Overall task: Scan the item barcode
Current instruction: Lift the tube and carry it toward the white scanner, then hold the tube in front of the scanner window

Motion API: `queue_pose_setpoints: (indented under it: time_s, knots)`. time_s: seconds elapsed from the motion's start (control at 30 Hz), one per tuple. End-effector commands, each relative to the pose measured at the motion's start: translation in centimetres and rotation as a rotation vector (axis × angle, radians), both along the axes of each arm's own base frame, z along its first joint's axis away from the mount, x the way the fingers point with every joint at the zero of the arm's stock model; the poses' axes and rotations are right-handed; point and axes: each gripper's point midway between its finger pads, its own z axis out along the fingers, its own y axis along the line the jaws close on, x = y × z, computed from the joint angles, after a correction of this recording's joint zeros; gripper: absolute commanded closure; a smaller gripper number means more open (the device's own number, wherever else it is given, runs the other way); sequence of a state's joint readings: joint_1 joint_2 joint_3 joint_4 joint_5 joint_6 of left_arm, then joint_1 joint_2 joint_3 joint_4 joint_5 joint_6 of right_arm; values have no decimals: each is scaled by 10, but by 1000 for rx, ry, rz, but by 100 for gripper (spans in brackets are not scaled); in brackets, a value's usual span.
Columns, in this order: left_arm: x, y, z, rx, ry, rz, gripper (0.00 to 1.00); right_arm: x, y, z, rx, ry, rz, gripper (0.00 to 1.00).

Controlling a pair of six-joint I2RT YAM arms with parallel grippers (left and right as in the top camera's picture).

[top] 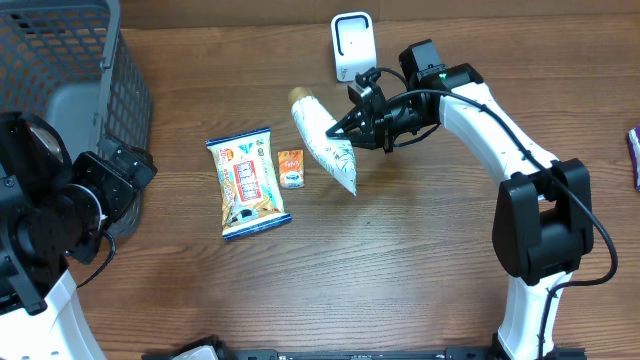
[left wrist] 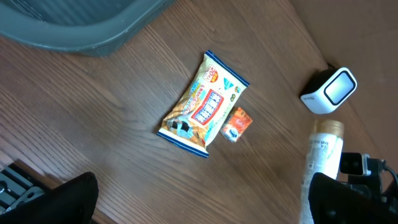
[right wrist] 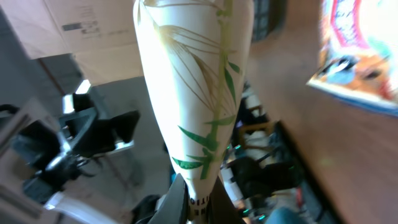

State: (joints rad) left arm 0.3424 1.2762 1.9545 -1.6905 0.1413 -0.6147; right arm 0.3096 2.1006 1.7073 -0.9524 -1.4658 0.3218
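Note:
The item is a white tube with green bamboo leaves [top: 325, 140], held tilted above the table just below the white scanner [top: 351, 45]. My right gripper [top: 347, 127] is shut on the tube's middle. In the right wrist view the tube [right wrist: 196, 81] rises from between the fingers of the right gripper [right wrist: 198, 208]. No barcode shows on it. My left gripper [top: 138, 190] stands open beside the basket with nothing in it. The left wrist view shows the left gripper [left wrist: 202, 199] over bare wood, with the tube [left wrist: 322, 155] and the scanner [left wrist: 329, 90] at the right.
A colourful snack bag [top: 248, 185] and a small orange packet [top: 291, 168] lie flat left of the tube. A grey wire basket [top: 60, 70] fills the back left corner. Something purple [top: 634, 155] pokes in at the right edge.

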Motion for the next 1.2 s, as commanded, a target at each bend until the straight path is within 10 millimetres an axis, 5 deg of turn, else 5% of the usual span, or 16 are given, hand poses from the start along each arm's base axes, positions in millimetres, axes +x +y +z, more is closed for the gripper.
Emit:
queue_pose_setpoints:
  time_s: [0.0, 0.1, 0.17, 0.3, 0.5, 0.8, 1.0, 1.17]
  knots:
    - [-1, 1, 2, 7, -7, -2, 0, 28, -11, -18, -200, -66, -116, 96]
    - [-1, 1, 2, 7, -7, -2, 0, 69, -38, -67, -540, -83, -330, 96]
    - [-1, 1, 2, 7, -7, -2, 0, 88, -47, -74, -613, -152, -403, 96]
    - [-1, 1, 2, 7, -7, -2, 0, 132, -50, -62, -618, -355, -531, 96]
    - [-1, 1, 2, 7, -7, -2, 0, 198, -79, -40, -721, -610, -814, 96]
    - [-1, 1, 2, 7, -7, -2, 0, 228, -83, -9, -840, -968, -923, 96]
    - [-1, 1, 2, 7, -7, -2, 0, 223, -68, -17, -1079, -1165, -901, 96]
    - [-1, 1, 2, 7, -7, -2, 0, 217, -44, -24, -1058, -1195, -862, 96]
